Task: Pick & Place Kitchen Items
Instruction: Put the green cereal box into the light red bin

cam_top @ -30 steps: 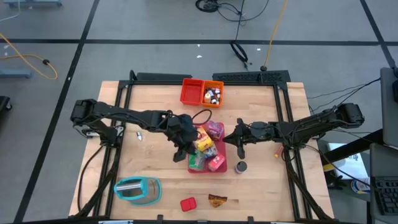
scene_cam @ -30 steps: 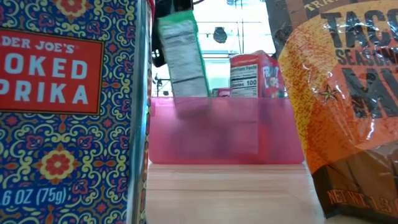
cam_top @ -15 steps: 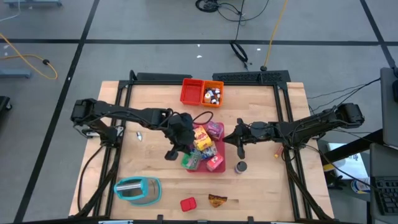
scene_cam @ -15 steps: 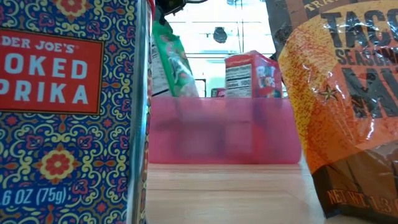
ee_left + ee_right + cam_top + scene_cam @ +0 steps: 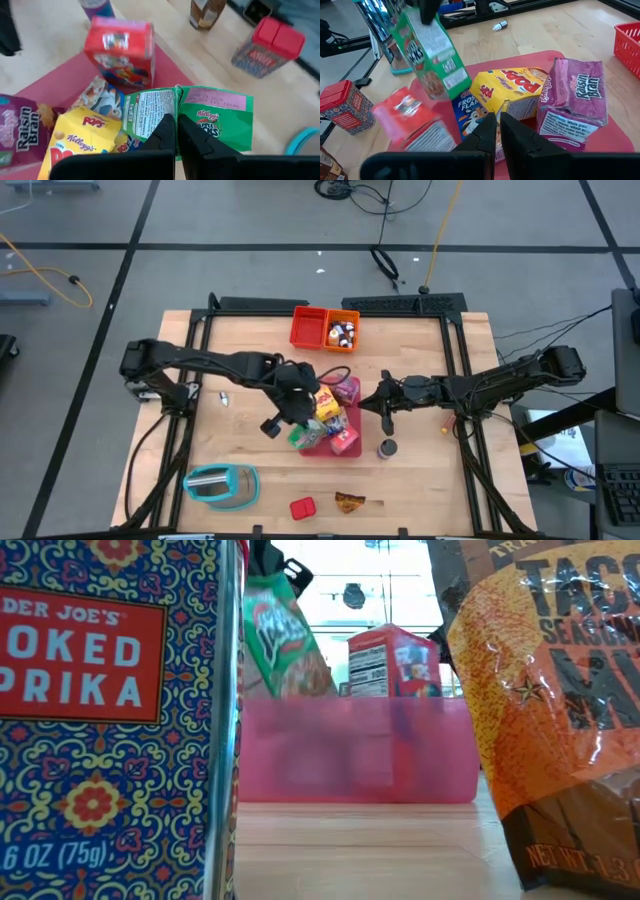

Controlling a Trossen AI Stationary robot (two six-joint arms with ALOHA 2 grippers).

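Left gripper (image 5: 175, 131): fingers clamped on the green Apple Jacks box (image 5: 192, 117), tilted above the pink tray (image 5: 352, 423). Right gripper (image 5: 497, 131): fingers nearly together, holding nothing, facing the yellow Corn Pops box (image 5: 512, 92).

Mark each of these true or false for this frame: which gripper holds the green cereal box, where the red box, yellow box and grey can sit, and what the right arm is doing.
1. The left gripper is shut on the green cereal box. True.
2. The red cereal box stands on the pink tray. True.
3. The right gripper carries the purple Raisin Bran box. False: it holds nothing, fingers shut, beside the tray; that box lies on the tray.
4. The yellow Pops box lies on the bare table. False: it lies on the tray among the other boxes.
5. The grey can stands on the table outside the tray. True.
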